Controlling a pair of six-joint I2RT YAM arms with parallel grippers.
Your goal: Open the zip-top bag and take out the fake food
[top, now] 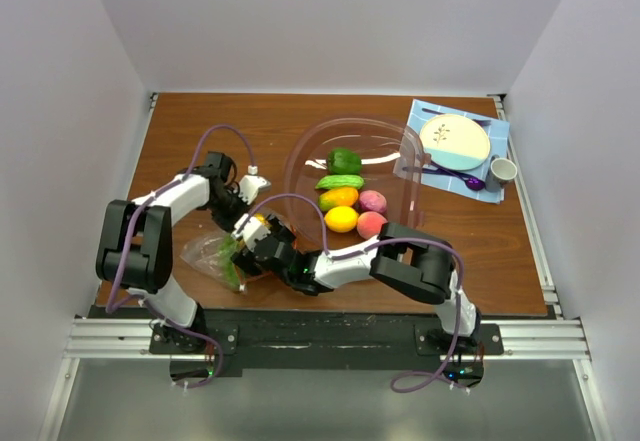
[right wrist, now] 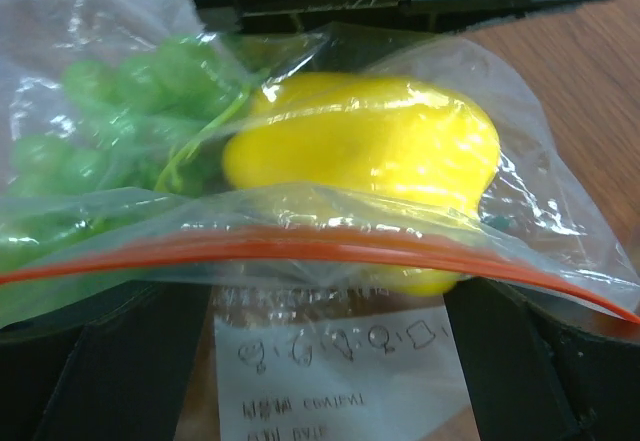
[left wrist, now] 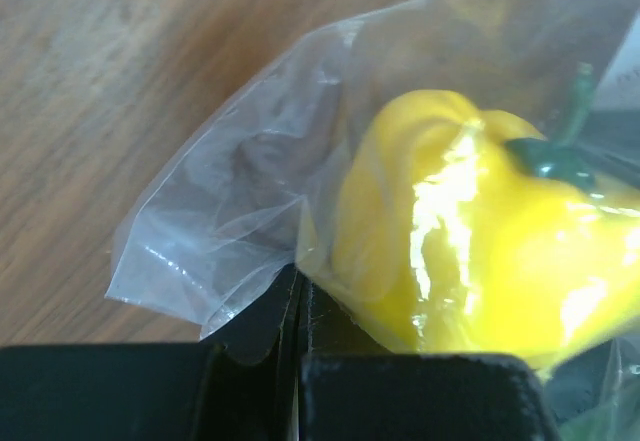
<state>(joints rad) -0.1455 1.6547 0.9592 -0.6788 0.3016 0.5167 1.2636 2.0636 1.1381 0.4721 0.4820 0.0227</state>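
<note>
The left hand (left wrist: 298, 306) is clamped on a fold of the bag (left wrist: 230, 211), with thin plastic pinched between its closed fingers. I take that as an anchor, so the bag cannot slide on the tabletop (top: 180, 131) while the other arm works at its mouth. The bag lies at the near left of the tabletop between the two hands, right beside the bowl (top: 292, 176).

Inside the bag I count one yellow pepper (left wrist: 470, 231), pressed up against the film by the left hand, and one bunch of grapes (right wrist: 110, 111) beside it. If there is more in there, I can't see it.

The right hand (right wrist: 320, 361) faces the mouth with its fingers spread wide, one on each side, and grips nothing. The zip strip (right wrist: 300, 246) runs across in front of it in a single line, and I can't tell whether it is sealed. A white label (right wrist: 300, 401) shows between the fingers. My guess is that this hand is lined up to take the lip or reach for the pepper.

Further right, the bowl holds six pieces: one green pepper (top: 345, 159), one cucumber (top: 340, 182), one mango (top: 339, 198), one lemon (top: 341, 219) and two pink fruits (top: 372, 201), which look like food that has already come out.

At the far right are one blue mat (top: 425, 116), one plate (top: 455, 141) and one cup (top: 503, 170), set aside from the work.
</note>
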